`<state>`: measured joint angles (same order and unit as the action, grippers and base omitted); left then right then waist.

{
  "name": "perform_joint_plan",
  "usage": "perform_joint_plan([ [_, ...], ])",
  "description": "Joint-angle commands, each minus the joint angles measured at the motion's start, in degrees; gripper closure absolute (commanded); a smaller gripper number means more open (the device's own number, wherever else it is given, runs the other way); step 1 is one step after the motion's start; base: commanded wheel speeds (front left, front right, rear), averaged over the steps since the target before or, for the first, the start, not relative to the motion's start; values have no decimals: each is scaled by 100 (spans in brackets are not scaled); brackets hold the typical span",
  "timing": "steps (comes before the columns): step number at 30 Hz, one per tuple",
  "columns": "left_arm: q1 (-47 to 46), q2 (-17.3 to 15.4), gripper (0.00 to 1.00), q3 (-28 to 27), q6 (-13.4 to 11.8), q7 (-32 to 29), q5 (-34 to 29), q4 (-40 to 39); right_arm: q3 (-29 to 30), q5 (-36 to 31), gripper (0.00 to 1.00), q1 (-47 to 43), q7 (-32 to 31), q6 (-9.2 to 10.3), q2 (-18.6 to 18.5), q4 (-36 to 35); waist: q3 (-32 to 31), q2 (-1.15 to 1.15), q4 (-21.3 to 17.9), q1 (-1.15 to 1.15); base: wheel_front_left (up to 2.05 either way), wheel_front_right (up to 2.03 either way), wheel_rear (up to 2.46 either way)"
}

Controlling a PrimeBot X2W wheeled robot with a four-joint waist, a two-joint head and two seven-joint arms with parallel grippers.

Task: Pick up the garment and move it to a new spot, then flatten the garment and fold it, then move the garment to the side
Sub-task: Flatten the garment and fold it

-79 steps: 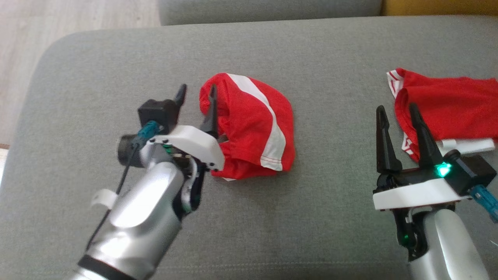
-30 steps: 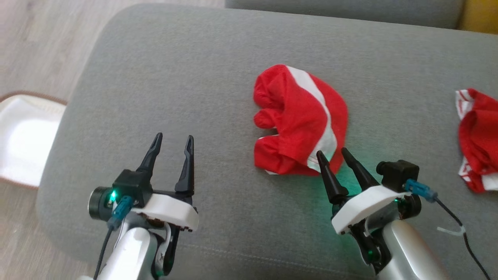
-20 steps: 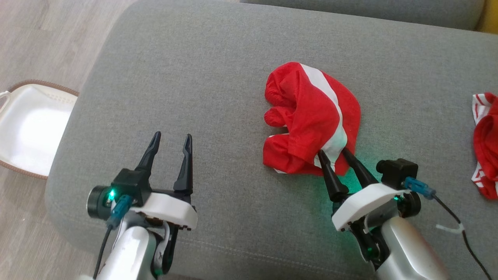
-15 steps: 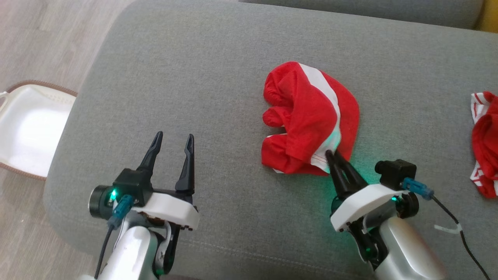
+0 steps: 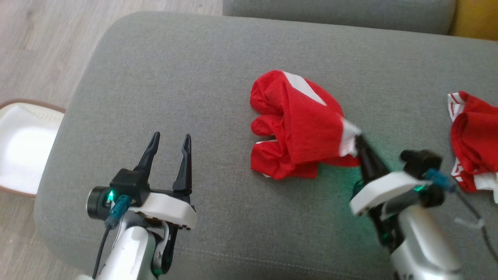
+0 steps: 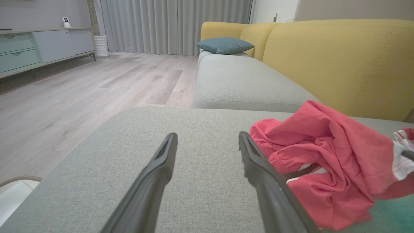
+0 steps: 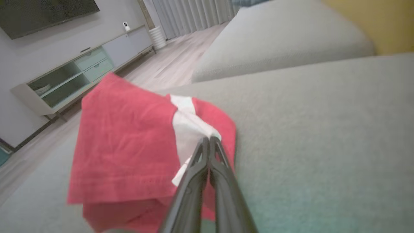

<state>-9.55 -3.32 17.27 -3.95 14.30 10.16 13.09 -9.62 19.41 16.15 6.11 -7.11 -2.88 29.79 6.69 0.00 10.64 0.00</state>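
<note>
Grey sofa cushion serving as the work surface, with a white basket on the wooden floor at far left. Lower left: the left gripper hovers over bare cushion, its fingers spread and empty, well apart from the cloth, probably parked there to leave the other arm room. Centre: the garment, red with a white stripe, lies bunched on the cushion. Its right-hand edge is drawn up off the fabric where the right gripper holds it. The right wrist view shows the fingers pressed together on the white stripe. An edge grip of this kind suits dragging or lifting the piece to a new spot. Far right: a second red garment lies apart, untouched.
</note>
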Motion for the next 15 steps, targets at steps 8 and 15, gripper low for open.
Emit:
perform_joint_plan([
  [8, -75, 19, 0, -285, 33, 70, -31, -172, 560, -1072, 100, 1544, -478, -37, -243, -699, -226, 0, -109, 0, 0, 0, 0],
  [15, -23, 35, 0, -331, 21, 70, 1, -195, 369, -1526, 100, 3221, -427, -37, -930, -697, -376, 0, -41, 0, 0, 0, 0],
])
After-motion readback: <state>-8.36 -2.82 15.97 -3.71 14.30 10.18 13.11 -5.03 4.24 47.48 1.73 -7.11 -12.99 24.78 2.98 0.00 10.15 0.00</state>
